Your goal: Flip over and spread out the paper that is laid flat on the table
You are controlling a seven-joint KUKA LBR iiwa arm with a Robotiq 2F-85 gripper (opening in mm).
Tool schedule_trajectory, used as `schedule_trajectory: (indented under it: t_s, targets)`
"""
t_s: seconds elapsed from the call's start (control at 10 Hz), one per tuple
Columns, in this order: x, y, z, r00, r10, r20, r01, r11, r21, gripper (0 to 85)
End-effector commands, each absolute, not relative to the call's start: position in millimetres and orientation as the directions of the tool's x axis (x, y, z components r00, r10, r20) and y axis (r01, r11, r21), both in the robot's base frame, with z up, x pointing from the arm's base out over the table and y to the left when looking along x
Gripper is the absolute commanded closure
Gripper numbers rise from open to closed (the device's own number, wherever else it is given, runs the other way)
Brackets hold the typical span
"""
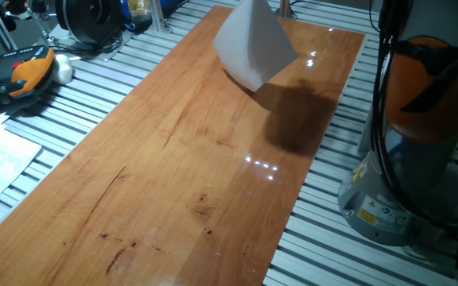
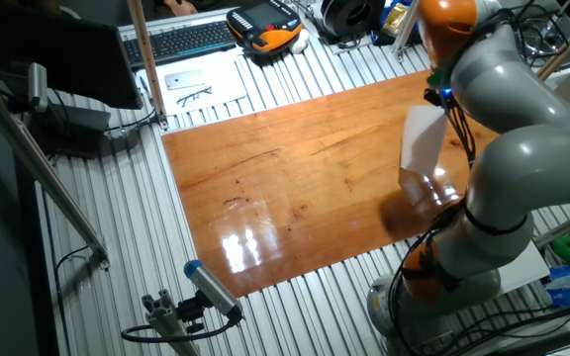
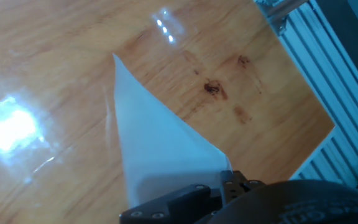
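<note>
One paper [image 1: 253, 44] sheet hanging above the table [image 1: 173, 175], pinched by end effector [image 3: 219, 186]

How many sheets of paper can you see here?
2. The paper hangs above the table, pinched by the end effector. A printed sheet lies on the grey slats near the keyboard. More may be hidden.

white blank paper [image 1: 253, 44], glossy reddish-brown table [image 1: 173, 159] with dark grain marks
</note>
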State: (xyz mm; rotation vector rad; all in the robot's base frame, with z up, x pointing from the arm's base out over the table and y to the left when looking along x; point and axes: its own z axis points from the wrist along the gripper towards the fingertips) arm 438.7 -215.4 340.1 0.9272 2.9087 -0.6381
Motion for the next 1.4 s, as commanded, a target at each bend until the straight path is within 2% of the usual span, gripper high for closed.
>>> schedule_trajectory:
  t_s: [0.0, 0.3, 0.8, 1.0, 1.3]
  targets:
    - [441.6, -208.9, 337.3, -0.817, 0.559, -0.141, 0.567, 0.735, -0.373, 85.0]
    - [450.3, -189.3, 322.5, -0.796, 0.578, -0.178, 0.599, 0.712, -0.366, 85.0]
    - [457.3, -130.3, 330.9, -0.755, 0.633, -0.17, 0.646, 0.674, -0.358, 85.0]
    - [454.4, -127.7, 326.0, -0.759, 0.629, -0.166, 0.643, 0.686, -0.34, 85.0]
    - [445.7, -121.9, 315.3, -0.764, 0.614, -0.199, 0.641, 0.685, -0.345, 85.0]
